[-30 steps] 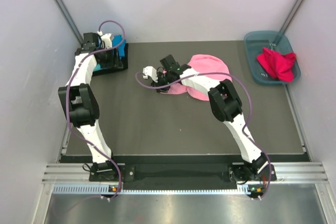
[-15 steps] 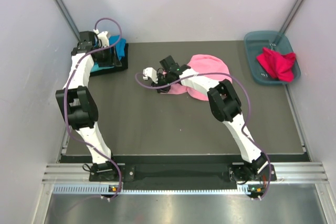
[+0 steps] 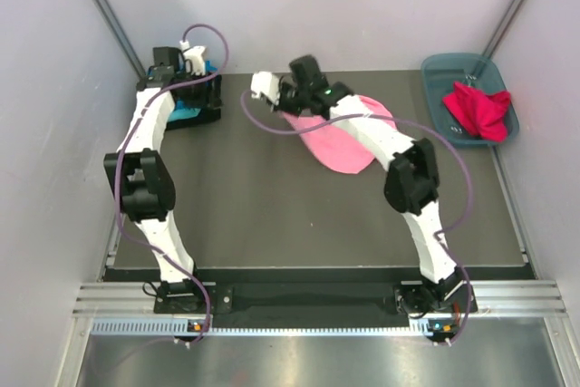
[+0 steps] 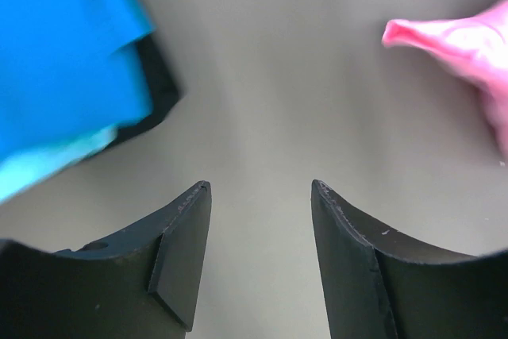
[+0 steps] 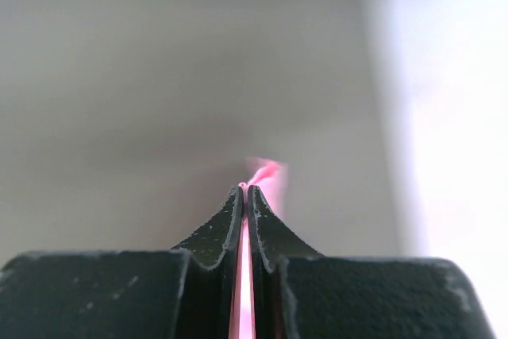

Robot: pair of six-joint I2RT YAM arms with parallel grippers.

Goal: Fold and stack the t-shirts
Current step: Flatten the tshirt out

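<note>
A light pink t-shirt (image 3: 343, 140) lies on the dark table behind centre, its left edge pulled up. My right gripper (image 3: 292, 108) is shut on that edge, and pink cloth (image 5: 266, 172) shows between and past the closed fingers (image 5: 246, 188). At the back left sits a stack with a bright blue shirt (image 4: 63, 53) over turquoise (image 4: 48, 166) and black (image 4: 161, 85) ones. My left gripper (image 3: 201, 88) hovers by the stack, open and empty (image 4: 260, 188), with the lifted pink edge (image 4: 460, 41) in its view. A crimson red shirt (image 3: 478, 108) lies crumpled in the tub.
The blue-grey plastic tub (image 3: 444, 72) stands at the back right corner of the table. Pale walls enclose the table on the left, back and right. Purple cables loop off both arms.
My right gripper shut on the pink shirt's left edge and lifted it up and toward the back, stretching the shirt. The left wrist rose and shifted slightly right over the stack.
</note>
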